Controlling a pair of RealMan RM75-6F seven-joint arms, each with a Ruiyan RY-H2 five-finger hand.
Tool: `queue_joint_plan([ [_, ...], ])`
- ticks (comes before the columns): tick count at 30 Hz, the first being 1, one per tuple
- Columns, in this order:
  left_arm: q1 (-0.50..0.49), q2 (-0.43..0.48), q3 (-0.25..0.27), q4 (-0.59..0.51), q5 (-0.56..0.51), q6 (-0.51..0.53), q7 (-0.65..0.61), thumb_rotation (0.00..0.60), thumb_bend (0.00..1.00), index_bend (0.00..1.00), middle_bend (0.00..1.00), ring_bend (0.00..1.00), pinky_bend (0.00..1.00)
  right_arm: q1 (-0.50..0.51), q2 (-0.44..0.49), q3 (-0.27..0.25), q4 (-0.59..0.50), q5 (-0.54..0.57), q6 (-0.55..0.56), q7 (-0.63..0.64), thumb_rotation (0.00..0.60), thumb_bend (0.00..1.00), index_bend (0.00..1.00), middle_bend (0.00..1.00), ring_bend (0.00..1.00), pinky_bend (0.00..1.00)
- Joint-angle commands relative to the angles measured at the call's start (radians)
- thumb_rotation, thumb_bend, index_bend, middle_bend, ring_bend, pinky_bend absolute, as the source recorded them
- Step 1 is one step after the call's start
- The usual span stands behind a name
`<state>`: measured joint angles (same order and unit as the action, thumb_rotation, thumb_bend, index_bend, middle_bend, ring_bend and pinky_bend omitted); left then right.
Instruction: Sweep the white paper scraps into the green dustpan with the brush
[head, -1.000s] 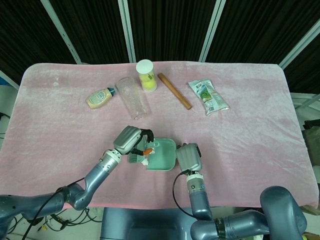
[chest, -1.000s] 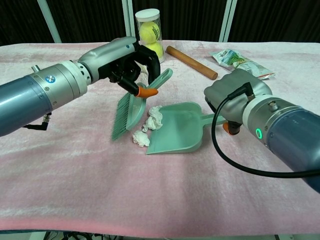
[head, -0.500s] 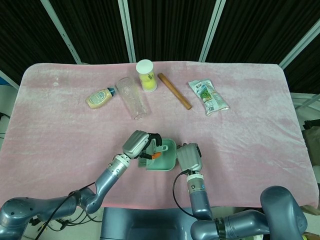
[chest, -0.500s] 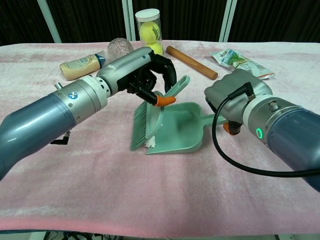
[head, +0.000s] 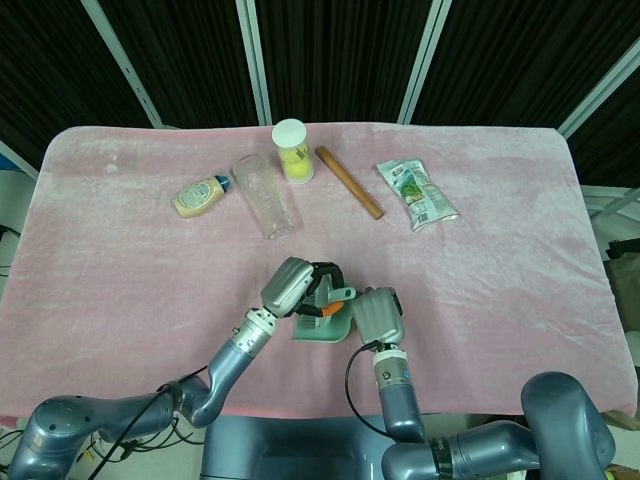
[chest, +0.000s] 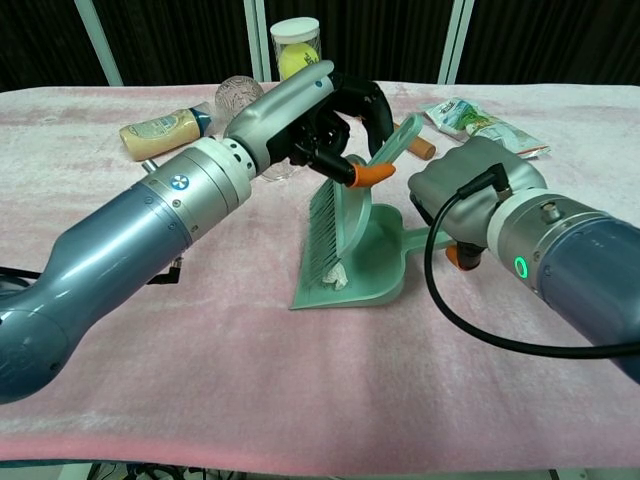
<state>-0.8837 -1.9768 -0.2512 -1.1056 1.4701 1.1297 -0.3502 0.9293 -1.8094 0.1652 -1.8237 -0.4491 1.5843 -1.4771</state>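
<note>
Now left hand (chest: 330, 105) grips brush (chest: 335, 215), bristles on scrap (chest: 335, 277) inside dustpan (chest: 375, 262) near table's front edge; right hand (chest: 470, 190) holds dustpan handle.

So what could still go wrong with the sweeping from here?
A white paper scrap sits just inside the open lip of the green dustpan, so lifting the brush away may drag it back onto the pink cloth. The left hand holds the brush by its handle near the right hand, which appears to steady the dustpan's handle; they could bump. A hard push might also shove the dustpan itself.
</note>
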Motion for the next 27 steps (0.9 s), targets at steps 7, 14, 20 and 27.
queue_joint_plan([
  [7,0.006,0.001,-0.006,0.014,0.016,0.041,-0.071,0.6,0.35,0.66,0.7,0.79,0.93,0.002,-0.005,-0.002,-0.005,-0.003,0.01,-0.006,0.6,0.4,0.57,0.55,0.6,0.71],
  [14,0.015,0.029,0.004,-0.013,0.023,0.048,-0.087,0.6,0.35,0.66,0.7,0.79,0.93,0.002,-0.002,0.0,-0.008,-0.003,0.013,-0.009,0.6,0.39,0.57,0.55,0.6,0.71],
  [20,0.014,0.069,-0.003,-0.023,0.021,0.043,-0.079,0.6,0.35,0.66,0.7,0.79,0.93,0.003,0.002,0.002,-0.011,-0.003,0.012,-0.009,0.6,0.39,0.57,0.55,0.6,0.71],
  [27,0.015,0.095,-0.002,-0.013,0.005,0.021,-0.077,0.6,0.35,0.66,0.7,0.79,0.93,0.0,-0.002,-0.003,-0.008,0.002,0.011,-0.009,0.6,0.39,0.57,0.55,0.6,0.71],
])
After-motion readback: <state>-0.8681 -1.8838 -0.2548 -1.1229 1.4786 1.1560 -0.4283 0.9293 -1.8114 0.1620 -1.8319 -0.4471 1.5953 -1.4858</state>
